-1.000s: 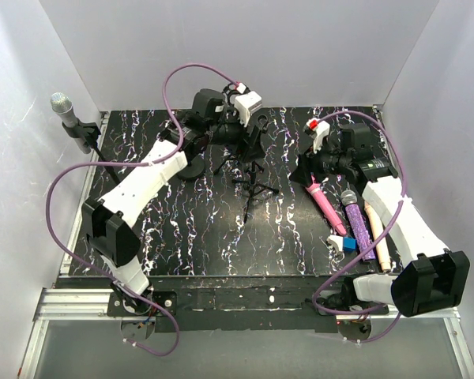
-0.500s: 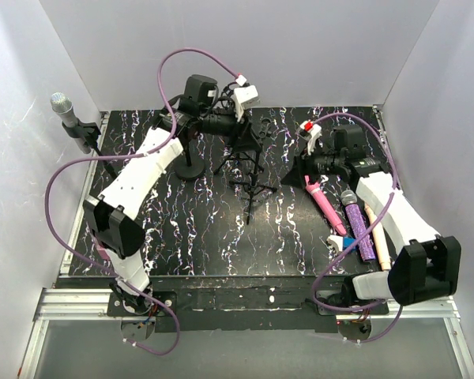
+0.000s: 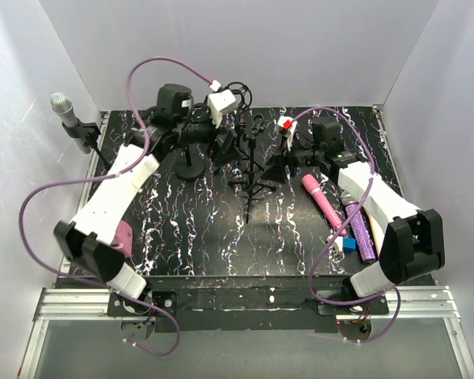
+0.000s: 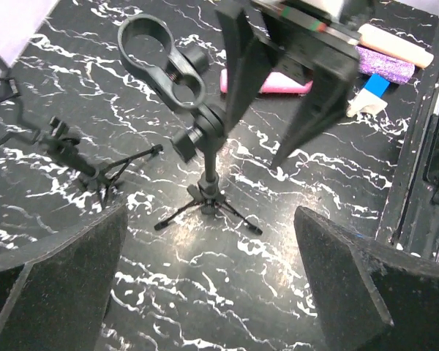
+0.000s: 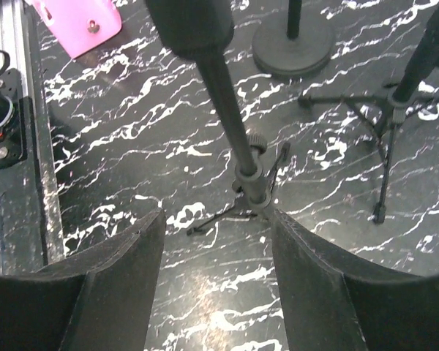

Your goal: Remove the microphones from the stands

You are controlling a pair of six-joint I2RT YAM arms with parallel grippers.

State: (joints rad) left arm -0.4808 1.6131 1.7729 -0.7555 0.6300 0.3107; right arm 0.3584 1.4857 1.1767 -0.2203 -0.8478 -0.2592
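Left gripper point(image 4: 210, 219) gapes wide at nine o'clock of the tripod stand point(image 4: 207, 157). Right gripper point(image 5: 218, 216), jaws apart at three o'clock, nears its pole point(image 5: 227, 110), seemingly to steady it.

Stand point(image 5: 230, 110) top off-frame, wrist cam

A white-veined black tabletop point(image 3: 205, 237) is gleaming faintly under a matt black tripod stand point(image 4: 208, 157); the microphone point(image 3: 61, 103) is showing a silvery mesh head at upper left, a purple microphone point(image 3: 362, 233) glittering at right.
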